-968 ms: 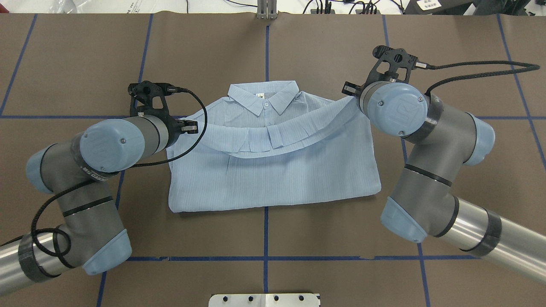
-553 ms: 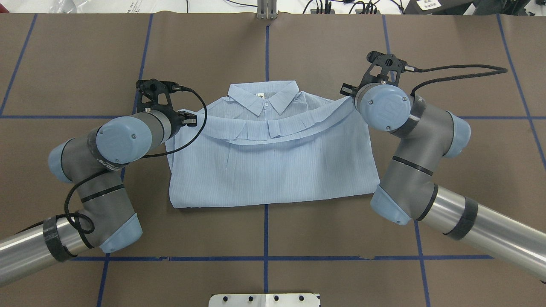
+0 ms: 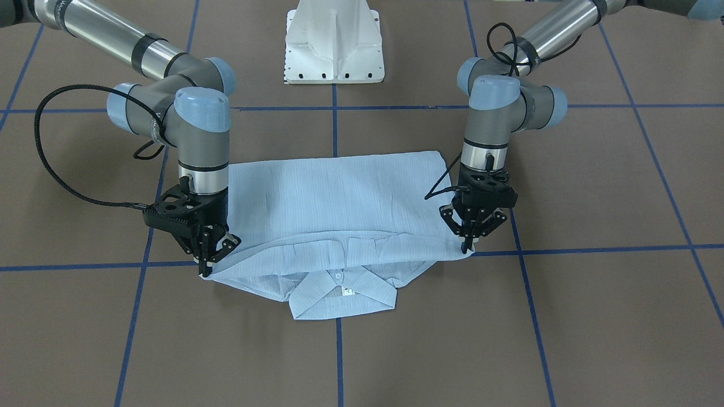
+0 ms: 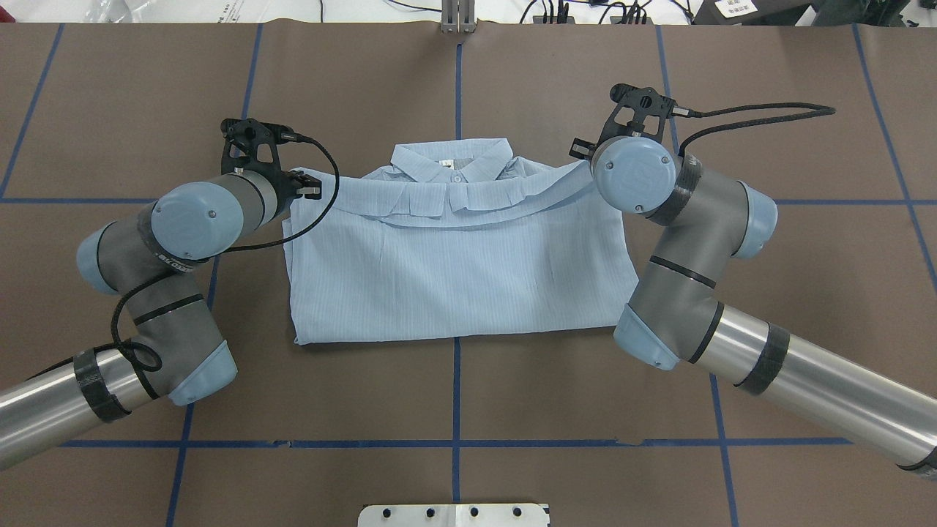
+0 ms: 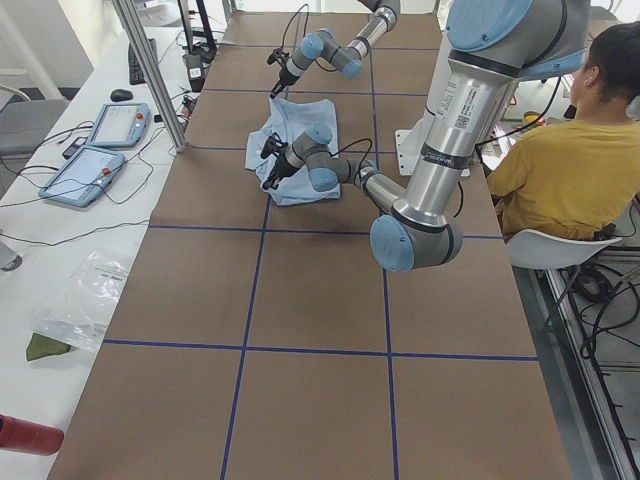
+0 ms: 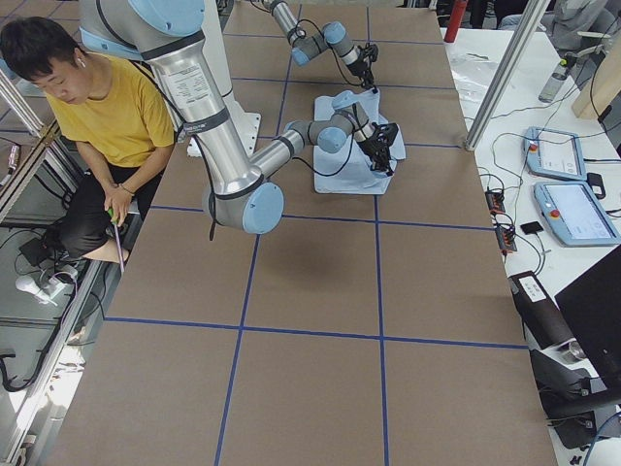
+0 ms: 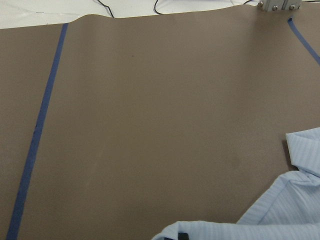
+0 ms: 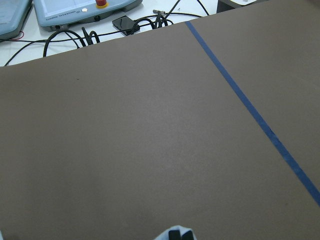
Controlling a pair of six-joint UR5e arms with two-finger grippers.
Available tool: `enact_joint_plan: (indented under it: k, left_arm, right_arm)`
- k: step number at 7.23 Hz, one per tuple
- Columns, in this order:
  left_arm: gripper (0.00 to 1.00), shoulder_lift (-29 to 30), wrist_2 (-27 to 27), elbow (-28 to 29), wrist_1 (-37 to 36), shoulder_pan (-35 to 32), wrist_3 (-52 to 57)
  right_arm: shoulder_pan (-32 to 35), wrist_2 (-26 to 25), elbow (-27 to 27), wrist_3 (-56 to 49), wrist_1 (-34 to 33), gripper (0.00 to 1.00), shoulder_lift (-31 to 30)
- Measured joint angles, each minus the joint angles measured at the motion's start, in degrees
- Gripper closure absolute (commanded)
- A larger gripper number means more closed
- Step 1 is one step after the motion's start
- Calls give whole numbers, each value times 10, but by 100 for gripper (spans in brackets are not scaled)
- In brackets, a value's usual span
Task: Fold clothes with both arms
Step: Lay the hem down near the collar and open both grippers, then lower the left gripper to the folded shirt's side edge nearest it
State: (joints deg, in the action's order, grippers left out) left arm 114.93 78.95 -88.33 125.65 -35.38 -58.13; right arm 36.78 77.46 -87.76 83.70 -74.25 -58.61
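The light-blue striped shirt (image 4: 454, 271) lies folded on the brown table, with its collar (image 3: 339, 294) at the far side from me. Its lower part is folded up, and the folded edge (image 3: 350, 246) sits just short of the collar. My left gripper (image 3: 467, 244) is shut on that edge's corner, low over the table. My right gripper (image 3: 207, 261) is shut on the other corner. In the overhead view both grippers are mostly hidden under their wrists. The left wrist view shows cloth (image 7: 285, 210) at its bottom edge.
The white pedestal base (image 3: 334, 42) stands on my side of the table. Blue tape lines (image 4: 457, 395) grid the brown surface. A metal bracket (image 4: 458, 18) sits at the far edge. A seated person in yellow (image 5: 560, 170) and teach pendants (image 6: 563, 184) are beside the table.
Both grippers have carried the folded edge away from me, a little closer to the collar, and moved lower. The sagging fold has flattened.
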Motion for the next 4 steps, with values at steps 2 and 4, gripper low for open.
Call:
enact_joint_plan:
  k: [2, 4]
  left_arm:
    - [0, -4, 3, 1, 20, -1, 5]
    - [0, -22, 35, -9, 68, -2, 22]
  right_arm:
    - [1, 3, 0, -15, 0, 0, -2]
    - [17, 51, -18, -45, 0, 0, -3]
